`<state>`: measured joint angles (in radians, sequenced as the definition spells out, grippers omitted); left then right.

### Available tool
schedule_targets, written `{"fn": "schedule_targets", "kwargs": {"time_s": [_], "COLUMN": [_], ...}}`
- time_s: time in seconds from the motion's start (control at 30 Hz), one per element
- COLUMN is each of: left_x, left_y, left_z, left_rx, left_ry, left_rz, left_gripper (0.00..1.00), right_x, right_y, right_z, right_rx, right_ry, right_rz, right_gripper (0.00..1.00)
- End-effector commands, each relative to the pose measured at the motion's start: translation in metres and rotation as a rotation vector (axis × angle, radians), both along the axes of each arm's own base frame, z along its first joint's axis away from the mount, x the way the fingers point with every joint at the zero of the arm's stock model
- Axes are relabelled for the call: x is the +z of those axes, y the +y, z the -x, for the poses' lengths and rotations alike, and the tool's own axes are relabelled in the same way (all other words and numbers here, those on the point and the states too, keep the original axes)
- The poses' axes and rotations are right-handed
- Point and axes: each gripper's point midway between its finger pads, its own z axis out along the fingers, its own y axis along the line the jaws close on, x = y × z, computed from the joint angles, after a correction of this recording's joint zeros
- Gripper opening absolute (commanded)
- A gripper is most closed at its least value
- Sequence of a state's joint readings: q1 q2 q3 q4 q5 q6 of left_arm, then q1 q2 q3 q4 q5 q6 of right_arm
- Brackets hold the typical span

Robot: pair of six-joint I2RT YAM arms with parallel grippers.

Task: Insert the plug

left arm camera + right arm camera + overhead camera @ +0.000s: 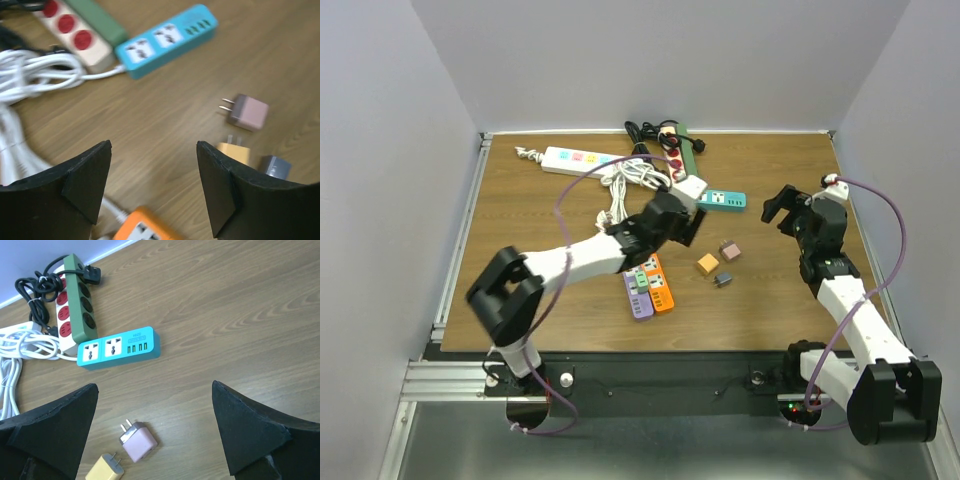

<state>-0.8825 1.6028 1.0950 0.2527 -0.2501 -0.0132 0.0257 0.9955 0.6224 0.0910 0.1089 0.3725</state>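
Three small plugs lie loose on the wooden table: a pink plug [730, 250] [248, 112] [138, 441], a yellow plug [708, 264] [234, 151] [106, 468] and a grey plug [723, 279] [275, 166]. A teal power strip [725, 200] [167, 40] [119, 347] lies behind them. An orange power strip [660, 285] [142, 227] sits under my left gripper [688, 222] [154, 150], which hovers open and empty, left of the plugs. My right gripper [782, 205] [154, 387] is open and empty, to the right of the plugs.
A purple strip [638, 295] lies beside the orange one. At the back are a white strip [575, 160], a green strip [678, 135] [79, 300] on a red-socket strip [70, 25], and coiled white cable [625, 180] [35, 75]. Grey walls close in the table.
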Motion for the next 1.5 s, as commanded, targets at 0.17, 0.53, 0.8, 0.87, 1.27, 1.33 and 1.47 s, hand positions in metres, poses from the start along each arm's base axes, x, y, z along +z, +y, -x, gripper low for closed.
{"fn": "schedule_targets", "kwargs": {"time_s": [0.17,0.53,0.8,0.87,1.27,1.33,1.47], "left_x": [-0.053,-0.095,-0.110,-0.110,-0.131,-0.135,-0.117], "left_y": [-0.108,-0.118,-0.121,-0.122,-0.130,-0.128,-0.119], "left_z": [0.032,0.036,0.045,0.045,0.067,0.073,0.058], "left_rx": [-0.337,-0.332,-0.386,-0.390,-0.500,-0.515,-0.442], "left_ry": [0.187,0.256,0.305,0.308,0.423,0.453,0.491], "left_rz": [-0.124,-0.202,-0.238,-0.241,-0.259,-0.253,-0.145], "left_gripper": [0.79,0.79,0.79,0.79,0.00,0.00,0.00], "right_x": [0.032,0.028,0.026,0.027,0.035,0.040,0.051], "right_y": [-0.002,-0.001,-0.002,-0.002,-0.002,-0.002,-0.003], "right_z": [0.001,0.003,0.003,0.003,0.004,0.005,0.006], "right_rx": [-0.016,-0.008,-0.013,-0.010,-0.006,-0.006,-0.009], "right_ry": [-0.065,-0.056,-0.051,-0.051,-0.066,-0.076,-0.102], "right_rz": [-0.009,-0.010,-0.009,-0.009,-0.001,-0.001,0.005], "right_gripper": [1.00,1.00,1.00,1.00,1.00,1.00,1.00]}}
